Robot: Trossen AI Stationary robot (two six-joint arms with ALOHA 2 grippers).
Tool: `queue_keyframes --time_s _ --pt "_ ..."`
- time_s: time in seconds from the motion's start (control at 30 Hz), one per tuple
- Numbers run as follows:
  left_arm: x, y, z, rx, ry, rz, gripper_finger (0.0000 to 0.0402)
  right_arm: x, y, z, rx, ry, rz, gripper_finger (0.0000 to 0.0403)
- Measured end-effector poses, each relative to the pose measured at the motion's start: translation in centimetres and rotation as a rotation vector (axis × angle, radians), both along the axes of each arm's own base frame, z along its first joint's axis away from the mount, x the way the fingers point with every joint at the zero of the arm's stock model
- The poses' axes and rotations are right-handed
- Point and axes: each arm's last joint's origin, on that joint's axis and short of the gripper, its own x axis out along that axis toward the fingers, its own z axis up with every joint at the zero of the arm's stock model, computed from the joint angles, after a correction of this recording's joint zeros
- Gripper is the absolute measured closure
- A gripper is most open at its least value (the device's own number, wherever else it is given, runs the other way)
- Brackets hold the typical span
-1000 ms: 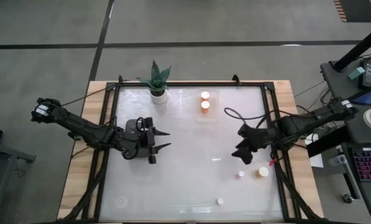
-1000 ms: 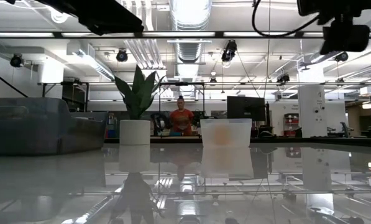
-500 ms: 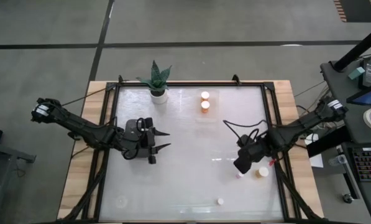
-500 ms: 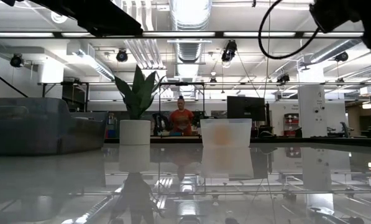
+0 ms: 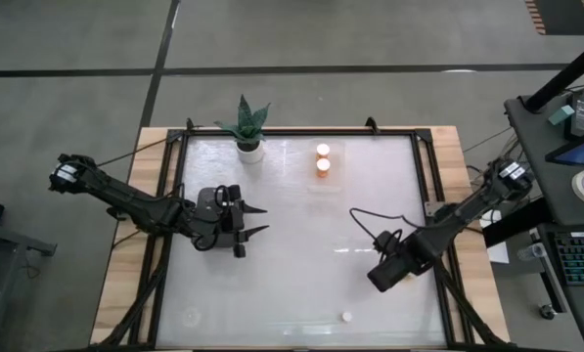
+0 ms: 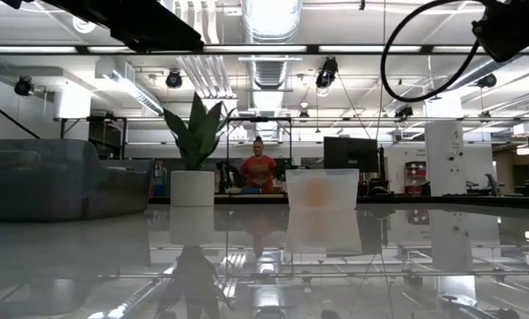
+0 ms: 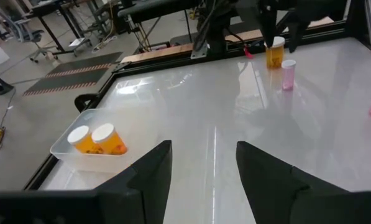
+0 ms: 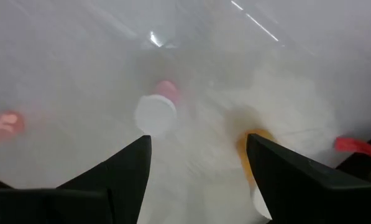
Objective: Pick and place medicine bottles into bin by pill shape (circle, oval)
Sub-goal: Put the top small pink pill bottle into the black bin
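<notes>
My right gripper point(image 5: 381, 278) has dropped toward the table's near right, now covering the pink bottle point(image 8: 156, 112) and orange bottle point(image 8: 255, 149) from above. Its fingers point(image 8: 120, 171) stand open and empty, with both upright, white-capped bottles below them. My left gripper point(image 5: 255, 219) waits open mid-left; two more bottles point(image 5: 323, 158) sit upright in the clear tray point(image 7: 79, 163).

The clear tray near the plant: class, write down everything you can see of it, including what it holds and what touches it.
The clear tray is a shallow rectangular box of see-through plastic with rounded corners, hard to make out from above. It sits flat on the white table, toward the far edge, to the right of the potted plant in the high view. Two orange bottles with white caps stand upright inside it, side by side. No claw touches it.
</notes>
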Motion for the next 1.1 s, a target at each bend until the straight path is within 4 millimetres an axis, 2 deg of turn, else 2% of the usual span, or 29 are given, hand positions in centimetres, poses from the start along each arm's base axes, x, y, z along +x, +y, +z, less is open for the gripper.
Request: queue_keyframes --time_s 0.3,0.57,1.1 --pt "0.0 0.0 0.0 0.000 0.000 0.000 0.0237 1.8 1.2 -1.1 -0.026 0.027 0.070 0.0148" --pt "0.0 0.0 0.0 0.002 0.004 0.000 0.0237 2.6 1.8 -2.0 -0.028 0.027 0.096 0.0161" --pt "0.0 0.0 -0.1 0.002 0.005 -0.001 0.0237 2.9 2.0 -2.7 -0.034 0.036 0.106 0.0207"
